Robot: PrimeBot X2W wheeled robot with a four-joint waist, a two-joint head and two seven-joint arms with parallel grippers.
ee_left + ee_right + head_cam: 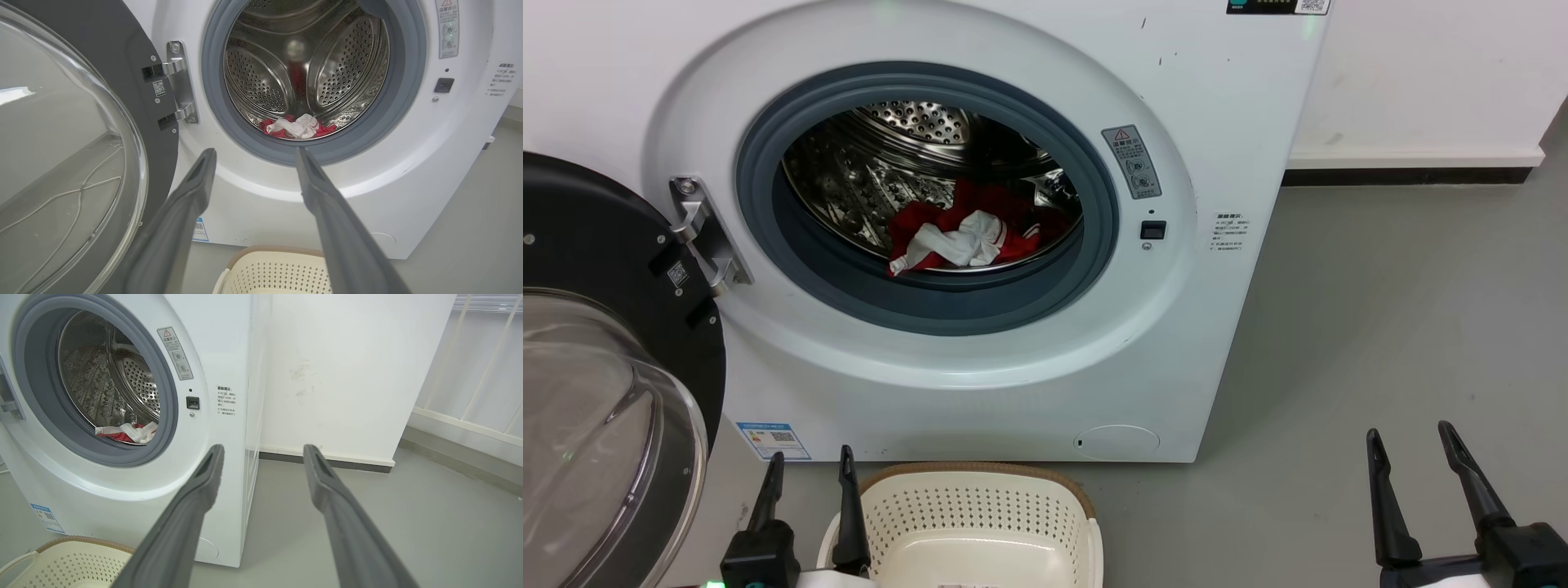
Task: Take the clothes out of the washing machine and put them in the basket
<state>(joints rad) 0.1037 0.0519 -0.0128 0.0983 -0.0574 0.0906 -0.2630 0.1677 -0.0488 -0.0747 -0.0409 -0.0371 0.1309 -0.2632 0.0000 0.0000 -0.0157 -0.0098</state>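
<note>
The washing machine (980, 384) stands in front of me with its glass door (605, 408) swung wide to the left. Red and white clothes (968, 233) lie crumpled at the front of the steel drum, also seen as clothes (296, 126) and clothes (126, 433). The cream basket (980, 523) sits on the floor right below the porthole, with no clothes showing in the part I see. My left gripper (813, 465) is open beside the basket's left rim. My right gripper (1413, 445) is open over the floor to the right. Both are well short of the drum.
Grey floor (1380, 327) stretches to the right of the machine up to a white wall (1421, 73) with a dark skirting. The open door (69, 155) fills the space at my left. A white railing (482, 375) stands further right.
</note>
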